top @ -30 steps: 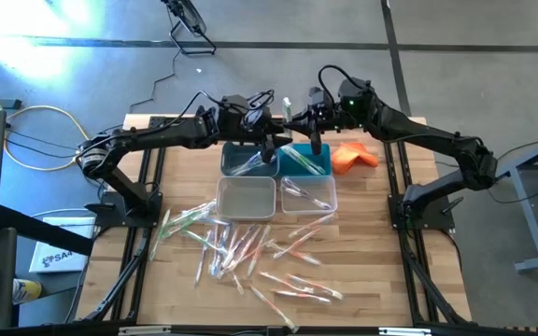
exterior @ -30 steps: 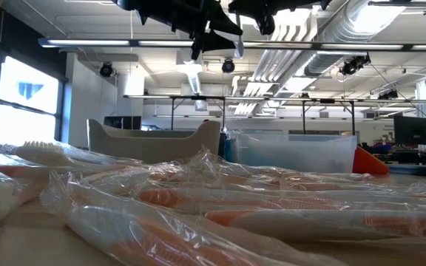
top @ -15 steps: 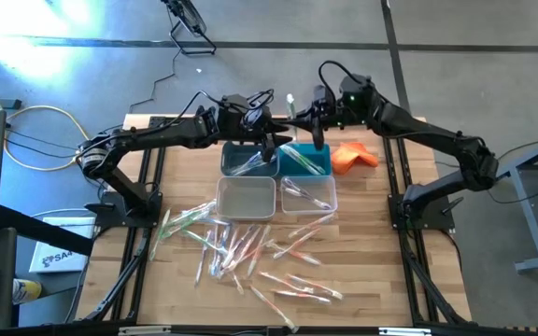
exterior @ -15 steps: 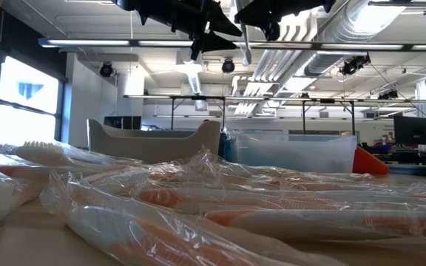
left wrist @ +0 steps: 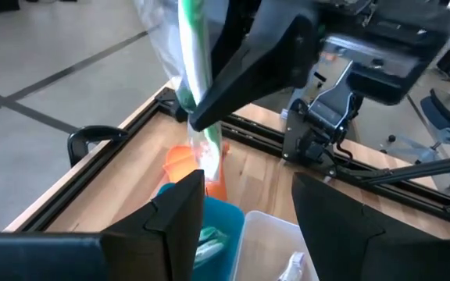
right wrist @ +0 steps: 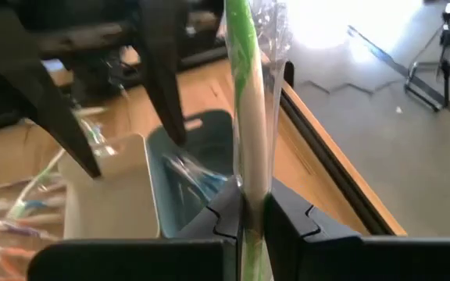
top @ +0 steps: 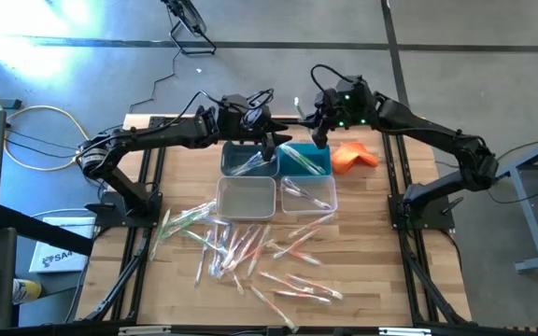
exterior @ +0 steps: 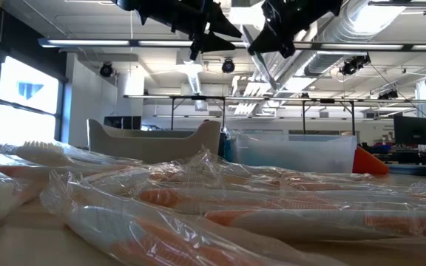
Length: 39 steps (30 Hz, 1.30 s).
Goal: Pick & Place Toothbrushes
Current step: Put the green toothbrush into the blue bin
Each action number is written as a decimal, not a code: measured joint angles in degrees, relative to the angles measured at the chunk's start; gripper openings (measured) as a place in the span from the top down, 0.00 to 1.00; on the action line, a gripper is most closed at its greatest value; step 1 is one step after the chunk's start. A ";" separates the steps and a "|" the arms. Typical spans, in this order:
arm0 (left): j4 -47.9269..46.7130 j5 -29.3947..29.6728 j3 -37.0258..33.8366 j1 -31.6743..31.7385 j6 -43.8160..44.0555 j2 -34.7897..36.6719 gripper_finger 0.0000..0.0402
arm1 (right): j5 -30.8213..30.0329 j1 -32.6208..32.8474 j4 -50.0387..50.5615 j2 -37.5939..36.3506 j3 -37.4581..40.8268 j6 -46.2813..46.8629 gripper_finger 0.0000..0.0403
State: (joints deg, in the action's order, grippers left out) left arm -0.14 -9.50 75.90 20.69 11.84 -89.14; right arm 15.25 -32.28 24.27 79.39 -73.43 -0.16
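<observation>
While both arms meet over the back row of bins, the high view shows the right gripper [top: 319, 121] above the teal bin [top: 304, 161], clamped on a green toothbrush [top: 299, 105] that sticks up and away from it. Left gripper [top: 267, 140] hangs just beside, over the dark bin [top: 248, 160], fingers spread, nothing btwn them. Two clear bins [top: 247, 198] sit nearer the front, one w/ a few wrapped brushes in it. Loose toothbrushes [top: 250, 252] lie scattered across the front half of the table [top: 390, 271]; orange cloth [top: 354, 156] just beside the teal bin.

Low view: wrapped brushes [exterior: 198, 203] fill the foreground; both grippers are dark shapes up top, well above the bins, w/ the held brush [exterior: 261, 63] slanting down from the right one.

Left wrist view: its own fingers [left wrist: 182, 211] stand apart, empty. Ahead, the right gripper pinches the green brush [left wrist: 195, 70] in its wrapper, teal bin below.

Right wrist view: fingers [right wrist: 229, 211] pressed tight on the green handle [right wrist: 248, 101], wrapper loose around it, dark bin [right wrist: 201, 156] beyond.

Risks, as a judgement: grip is on slick wrapper, so the brush could slide or pivot before release. It stands near upright; dropped like that it may tip over the bin wall onto the cloth or table. Grippers are close, so a careless move by either could knock the brush or the other arm.
</observation>
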 joint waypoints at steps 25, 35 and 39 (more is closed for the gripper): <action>-8.80 3.09 -0.04 0.35 -4.14 12.35 0.52 | 2.74 -0.71 7.07 19.20 0.11 -1.60 0.94; -10.69 3.23 -0.04 0.35 -4.28 12.63 0.52 | -2.14 -0.74 9.33 23.30 0.11 -1.20 0.94; -10.56 3.23 -0.04 0.35 -4.28 12.63 0.52 | -1.80 -0.74 9.76 23.35 0.09 -1.20 0.94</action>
State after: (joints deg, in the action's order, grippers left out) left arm -10.70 -6.26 75.85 21.04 7.55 -76.51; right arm 13.45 -33.01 34.03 102.74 -73.34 -1.37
